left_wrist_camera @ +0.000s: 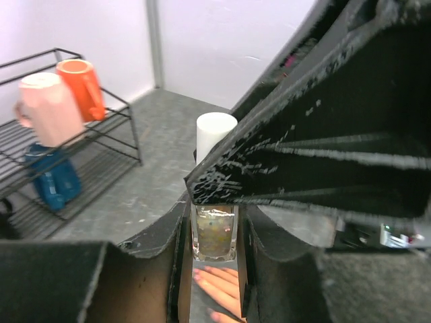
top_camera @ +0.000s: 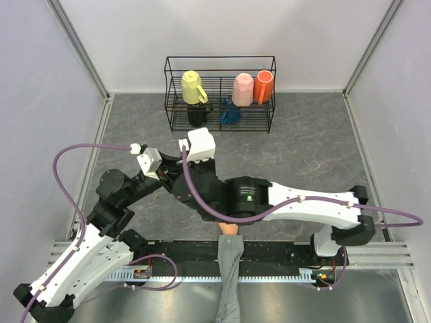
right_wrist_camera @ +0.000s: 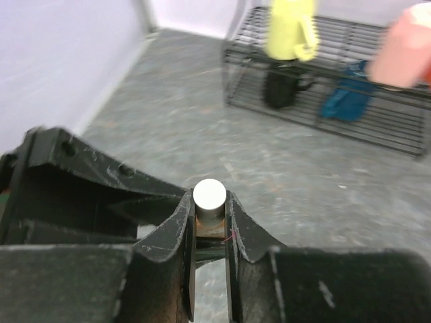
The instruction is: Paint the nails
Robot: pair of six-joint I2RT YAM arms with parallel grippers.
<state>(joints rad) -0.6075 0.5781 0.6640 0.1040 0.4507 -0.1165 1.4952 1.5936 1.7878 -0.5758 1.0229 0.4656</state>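
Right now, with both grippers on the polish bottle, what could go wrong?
The right gripper pinches only the white cap; a skewed twist could slip off it. The left gripper holds the bottle high up, so once opened, polish might drip onto the table.

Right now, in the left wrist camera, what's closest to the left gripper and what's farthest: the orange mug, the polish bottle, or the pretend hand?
1. Polish bottle: gripped between the left gripper's fingers.
2. Pretend hand: well below the bottle.
3. Orange mug: far off, upper left.
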